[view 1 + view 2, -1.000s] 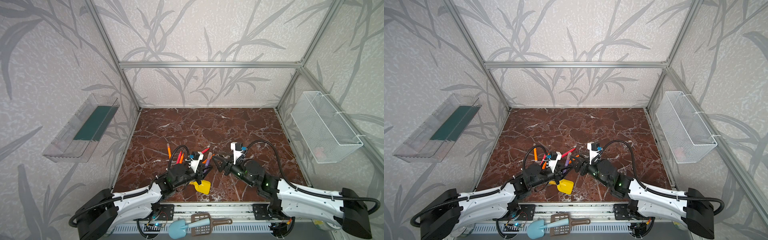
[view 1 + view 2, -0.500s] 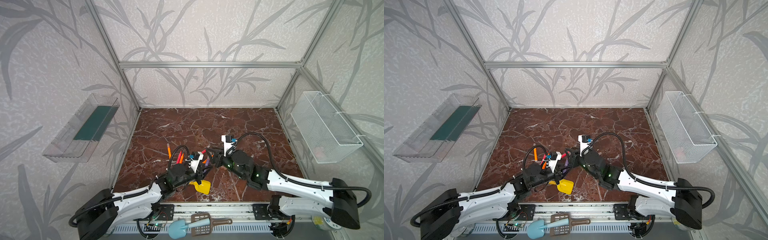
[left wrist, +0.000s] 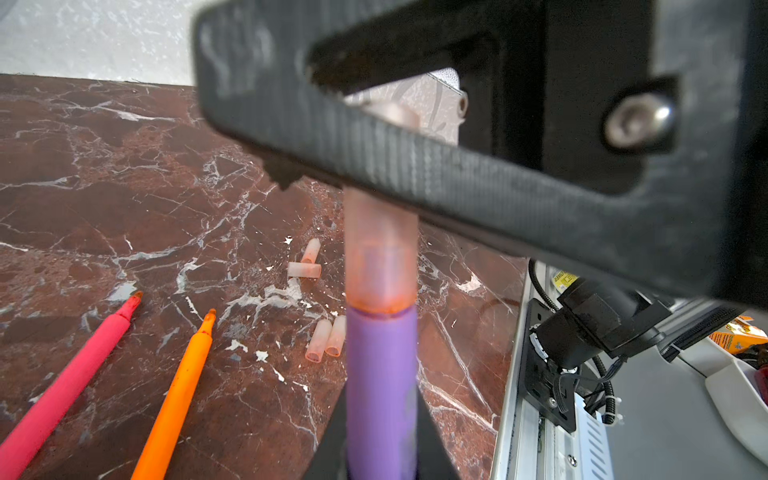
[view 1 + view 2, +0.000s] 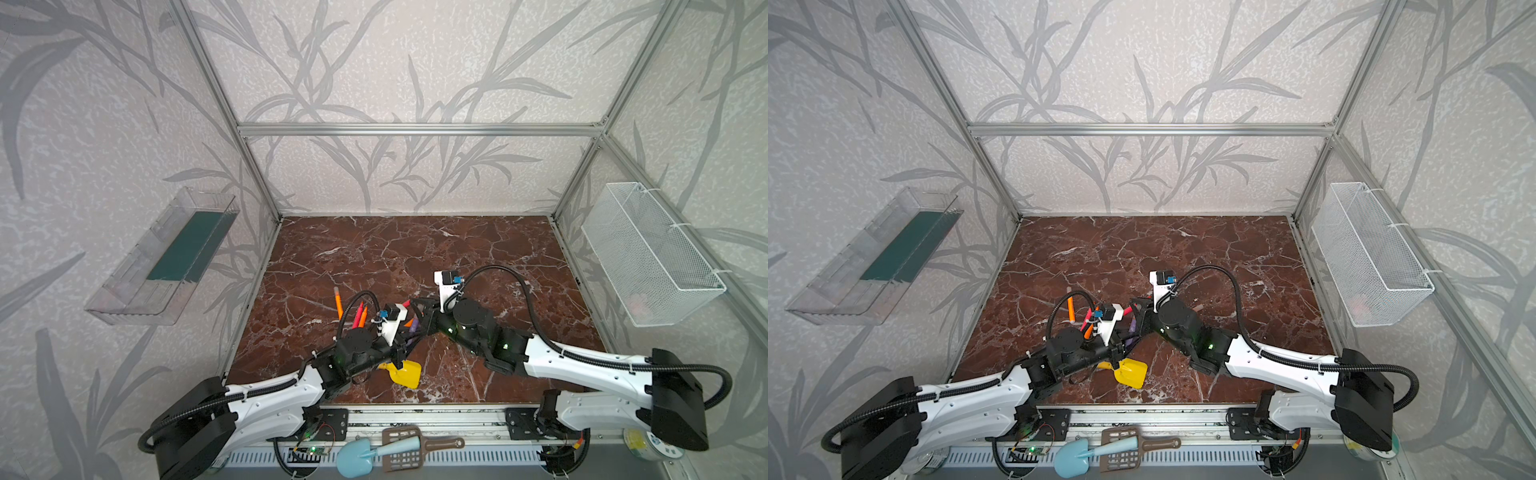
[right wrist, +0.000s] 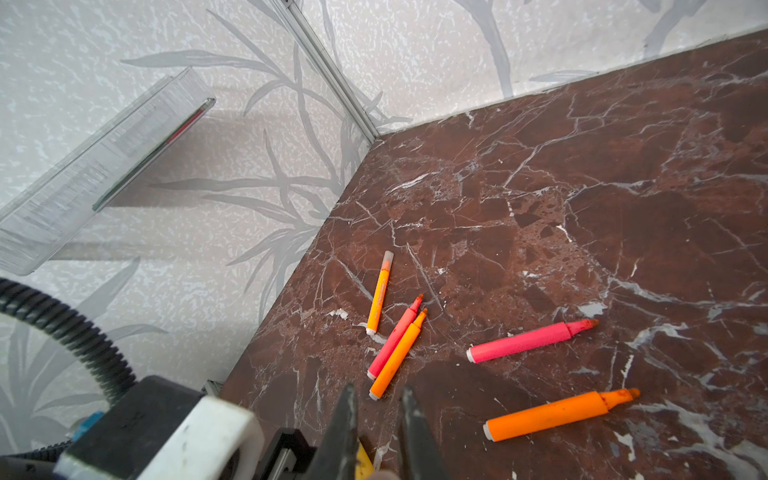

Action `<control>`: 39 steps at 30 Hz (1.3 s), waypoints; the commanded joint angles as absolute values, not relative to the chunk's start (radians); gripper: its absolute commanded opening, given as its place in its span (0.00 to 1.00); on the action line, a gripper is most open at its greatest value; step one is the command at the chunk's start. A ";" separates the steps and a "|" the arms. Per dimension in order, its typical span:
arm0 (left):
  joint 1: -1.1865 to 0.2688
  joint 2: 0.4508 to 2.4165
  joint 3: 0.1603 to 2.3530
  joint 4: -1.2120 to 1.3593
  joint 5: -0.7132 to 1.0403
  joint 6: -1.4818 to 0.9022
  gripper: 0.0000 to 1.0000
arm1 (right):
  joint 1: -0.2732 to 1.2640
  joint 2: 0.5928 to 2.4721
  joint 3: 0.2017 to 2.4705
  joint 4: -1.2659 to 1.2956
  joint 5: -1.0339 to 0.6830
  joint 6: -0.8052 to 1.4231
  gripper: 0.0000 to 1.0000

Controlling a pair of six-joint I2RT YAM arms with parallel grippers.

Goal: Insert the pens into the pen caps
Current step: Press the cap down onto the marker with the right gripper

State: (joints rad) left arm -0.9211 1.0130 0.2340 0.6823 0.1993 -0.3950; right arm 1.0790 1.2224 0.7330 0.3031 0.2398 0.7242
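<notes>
1. The left gripper (image 3: 382,442) is shut tight on the purple pen (image 3: 381,374). The pen is a smooth round stick, and it pokes straight out from between the black fingers.
2. A pen cap (image 3: 380,249) sits over the tip of that pen. It is a short, see-through, pinkish tube with an orange smear inside.
3. The right gripper (image 5: 377,399) is pinched shut on the far end of that cap. One ribbed black finger (image 3: 415,166) crosses in front of it.
4. Four loose caps (image 3: 304,270) lie on the table in two little pairs.
5. The other pens lie flat, around the middle and left-middle of the table.
   - A thin orange pen (image 5: 379,295) has a cap on its tip.
   - A red-pink pen (image 5: 395,336) and an orange pen (image 5: 397,353) lie side by side, touching.
   - A second red-pink pen (image 5: 528,340) and a second orange pen (image 5: 557,413) lie apart from each other, with their tips bare.
6. A yellow toy shovel (image 4: 405,372) lies just beside the left arm, near the front edge.
7. The table (image 4: 415,249) looks like shiny dark red stone with white cracks.
8. The walls are pale with grey leaf shapes, and silver metal bars hold them.
9. A clear plastic tray (image 4: 162,266) hangs on the left wall and a white wire basket (image 4: 648,253) on the right wall.
</notes>
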 commanded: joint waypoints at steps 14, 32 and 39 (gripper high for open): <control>-0.902 0.818 0.417 0.433 0.107 -0.350 0.00 | 1.138 1.300 0.646 0.436 0.047 0.730 0.00; -0.807 0.811 0.541 0.342 -0.060 -0.337 0.00 | 1.350 1.350 0.591 0.468 0.320 0.881 0.00; -0.633 0.810 0.535 0.381 0.212 -0.480 0.00 | 1.355 1.353 0.531 0.641 0.250 0.795 0.00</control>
